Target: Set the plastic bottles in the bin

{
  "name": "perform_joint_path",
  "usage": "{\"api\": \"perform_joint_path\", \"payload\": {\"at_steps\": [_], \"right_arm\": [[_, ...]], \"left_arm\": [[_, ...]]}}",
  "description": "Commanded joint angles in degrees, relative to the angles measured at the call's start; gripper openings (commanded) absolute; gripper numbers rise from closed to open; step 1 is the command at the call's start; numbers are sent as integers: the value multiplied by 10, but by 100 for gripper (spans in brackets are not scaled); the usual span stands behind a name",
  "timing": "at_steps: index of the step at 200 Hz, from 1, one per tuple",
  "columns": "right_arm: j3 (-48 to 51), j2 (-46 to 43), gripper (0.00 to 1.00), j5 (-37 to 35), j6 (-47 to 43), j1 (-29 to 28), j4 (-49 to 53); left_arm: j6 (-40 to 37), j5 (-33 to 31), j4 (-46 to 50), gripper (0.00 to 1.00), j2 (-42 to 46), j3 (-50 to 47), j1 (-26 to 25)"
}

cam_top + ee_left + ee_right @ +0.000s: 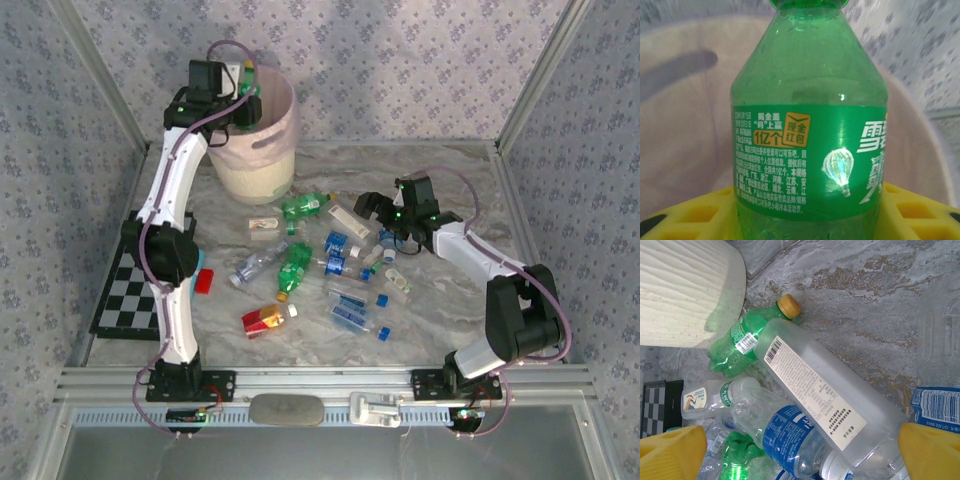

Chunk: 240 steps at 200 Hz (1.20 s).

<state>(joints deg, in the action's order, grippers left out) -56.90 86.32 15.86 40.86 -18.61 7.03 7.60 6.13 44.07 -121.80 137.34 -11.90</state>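
The left gripper point(244, 92) was clamped on a green bottle point(807, 125) above the bin point(275, 150) at the table's point(450, 170) far left corner, where an off-centre release might bounce it off the rim, while the right gripper point(800, 450) hung wide open over bottles point(320, 262) mid-table.

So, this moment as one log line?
left end effector: shut on green bottle, over bin | right end effector: open, above clear bottle
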Motion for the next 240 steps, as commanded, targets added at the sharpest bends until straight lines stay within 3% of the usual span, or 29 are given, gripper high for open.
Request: {"api": "perform_joint_path", "payload": {"at_steps": [1,50,89,136,151,213,240], "right_arm": [[-18,9,100,4,-10,2,2],[-25,9,100,4,-18,1,17],[-49,20,100,5,-44,-1,51],[-155,80,100,-8,-188,-16,187],[-192,104,100,-26,-216,-24,228],[-232,134,100,-198,-177,-17,310],[-234,150,100,-228,-167,0,326]], "left_arm": [[-16,-15,29,49,-5,19,3],[-13,-19,26,53,-13,17,4],[-1,-20,23,74,-5,27,4],[0,-13,2,88,60,-6,-12],[-4,-14,-26,100,102,-59,-23],[55,1,-293,100,339,-455,-72],[89,7,-393,100,408,-591,-103]]}}
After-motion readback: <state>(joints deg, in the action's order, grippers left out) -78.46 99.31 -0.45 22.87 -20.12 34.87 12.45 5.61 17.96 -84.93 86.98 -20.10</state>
